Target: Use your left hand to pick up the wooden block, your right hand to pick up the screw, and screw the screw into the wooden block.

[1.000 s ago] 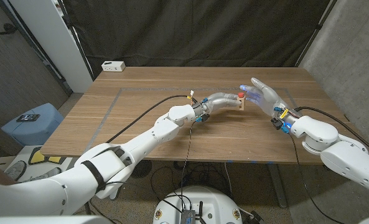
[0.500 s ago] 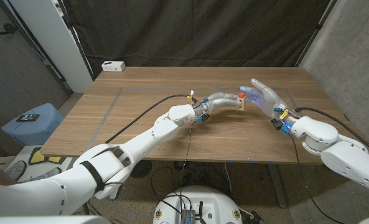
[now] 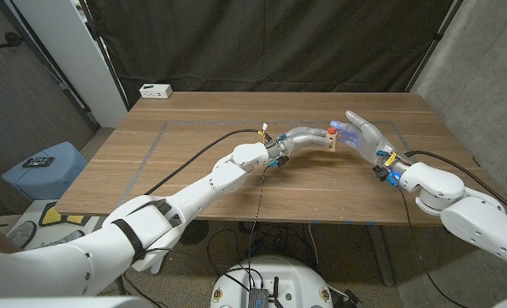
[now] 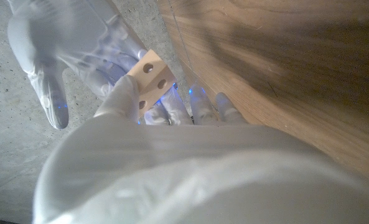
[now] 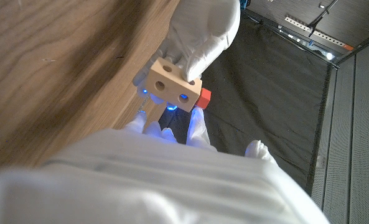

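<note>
The left hand (image 3: 303, 137) holds the wooden block (image 3: 330, 142) up above the middle of the table (image 3: 193, 162). A red screw (image 3: 332, 130) sits at the block's top. The right hand (image 3: 362, 133) touches the block; I cannot tell if it grips.

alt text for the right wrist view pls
The left hand holds a pale wooden block with round holes, above the wooden table. A red screw head shows at the block's side, by the right hand's fingers.

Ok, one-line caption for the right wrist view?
Left hand holds the wooden block above the table, red screw at its side, right hand close.
</note>
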